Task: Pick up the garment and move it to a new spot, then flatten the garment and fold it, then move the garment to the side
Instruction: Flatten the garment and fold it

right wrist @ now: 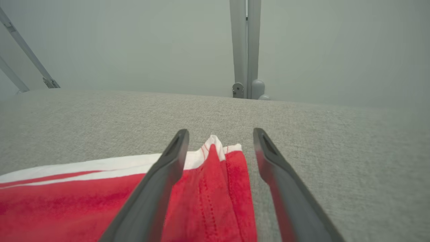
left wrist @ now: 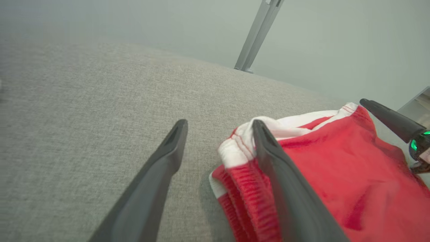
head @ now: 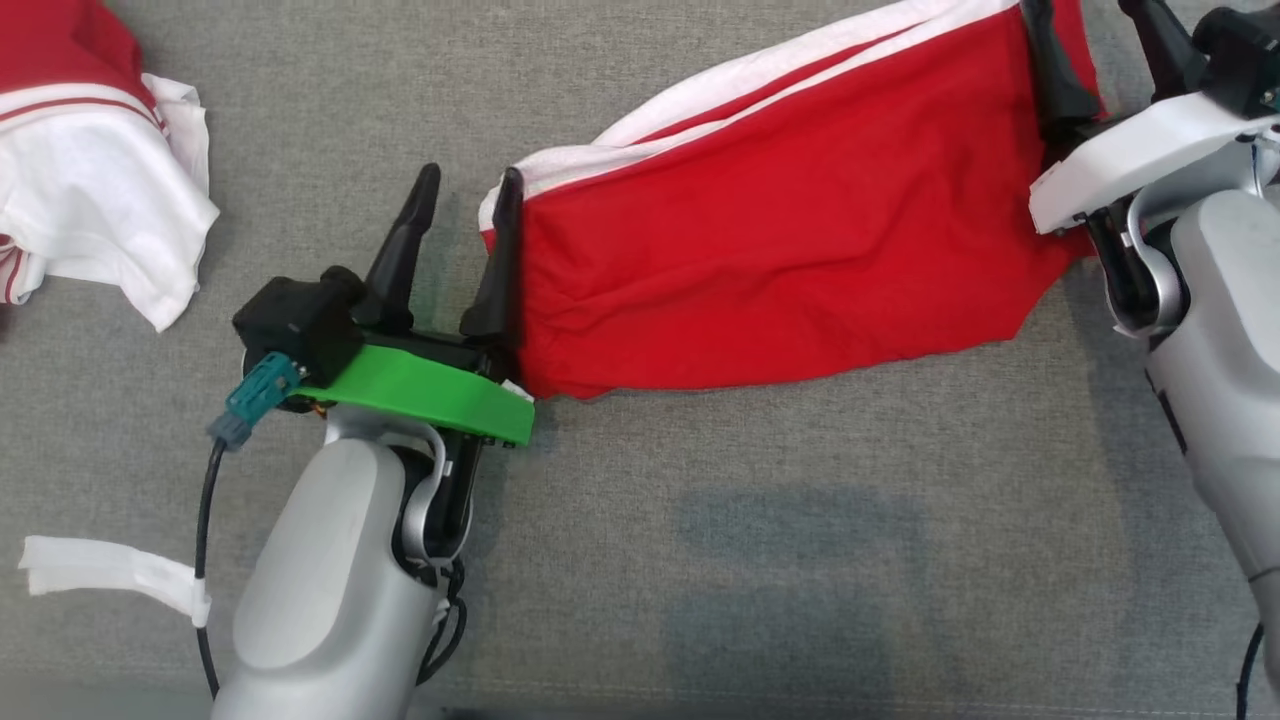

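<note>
The red garment (head: 780, 230) lay folded flat on the grey worktop (head: 700, 550), with white stripes along its far edge. The left gripper (head: 468, 182) sat low at its left end, fingers spread wide, 1 against the hem. The right gripper (right wrist: 220, 134) straddled the right corner, its 2 fingers wide apart and gripping nothing.
</note>
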{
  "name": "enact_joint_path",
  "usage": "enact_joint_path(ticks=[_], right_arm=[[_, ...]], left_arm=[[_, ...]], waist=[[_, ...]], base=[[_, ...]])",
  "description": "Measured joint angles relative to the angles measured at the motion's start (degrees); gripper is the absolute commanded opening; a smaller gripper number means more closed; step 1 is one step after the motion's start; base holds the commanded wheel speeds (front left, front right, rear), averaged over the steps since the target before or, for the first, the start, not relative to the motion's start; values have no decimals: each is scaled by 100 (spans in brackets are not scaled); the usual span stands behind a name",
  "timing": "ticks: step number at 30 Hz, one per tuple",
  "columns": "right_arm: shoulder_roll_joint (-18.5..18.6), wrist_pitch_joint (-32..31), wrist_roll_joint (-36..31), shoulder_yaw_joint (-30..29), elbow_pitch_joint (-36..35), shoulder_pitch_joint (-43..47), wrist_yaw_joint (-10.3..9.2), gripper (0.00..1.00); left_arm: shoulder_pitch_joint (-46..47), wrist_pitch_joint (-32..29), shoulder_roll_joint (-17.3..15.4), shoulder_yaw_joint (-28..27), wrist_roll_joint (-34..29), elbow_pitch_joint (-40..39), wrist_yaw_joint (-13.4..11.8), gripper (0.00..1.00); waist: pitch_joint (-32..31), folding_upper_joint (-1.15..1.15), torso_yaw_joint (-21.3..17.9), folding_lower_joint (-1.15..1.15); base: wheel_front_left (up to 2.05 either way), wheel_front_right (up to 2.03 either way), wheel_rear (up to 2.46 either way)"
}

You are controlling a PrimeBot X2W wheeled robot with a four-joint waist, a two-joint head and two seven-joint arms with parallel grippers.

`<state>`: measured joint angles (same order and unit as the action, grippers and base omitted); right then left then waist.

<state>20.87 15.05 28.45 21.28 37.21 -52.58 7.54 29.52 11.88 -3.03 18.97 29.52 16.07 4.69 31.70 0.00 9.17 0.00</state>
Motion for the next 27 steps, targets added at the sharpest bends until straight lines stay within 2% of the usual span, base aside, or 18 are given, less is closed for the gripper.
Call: enact_joint_path(ticks=[6, 14, 20, 27], right_arm=[[-389, -1, -482, -806, -820, 838, 0, 100], [-896, 0, -1154, -1558, -1934, 2092, -1, 100], [-1066, 0, -1362, -1719, -2348, 2716, -1, 100], [-1163, 0, -1405, -1760, -2457, 2966, -1, 100]], left_arm=[[-233, 249, -30, -279, -96, -324, -182, 100], [-540, 315, -360, -860, -889, -937, -671, 100], [-919, 315, -556, -1100, -1256, -1082, -722, 100], [-1266, 315, -582, -1134, -1328, -1016, -676, 100]], waist=[[-204, 0, -190, 0], [-519, 0, -535, 0], [-729, 0, -778, 0], [-893, 0, -941, 0]], base=[[0, 0, 0], [0, 0, 0], [0, 0, 0], [0, 0, 0]])
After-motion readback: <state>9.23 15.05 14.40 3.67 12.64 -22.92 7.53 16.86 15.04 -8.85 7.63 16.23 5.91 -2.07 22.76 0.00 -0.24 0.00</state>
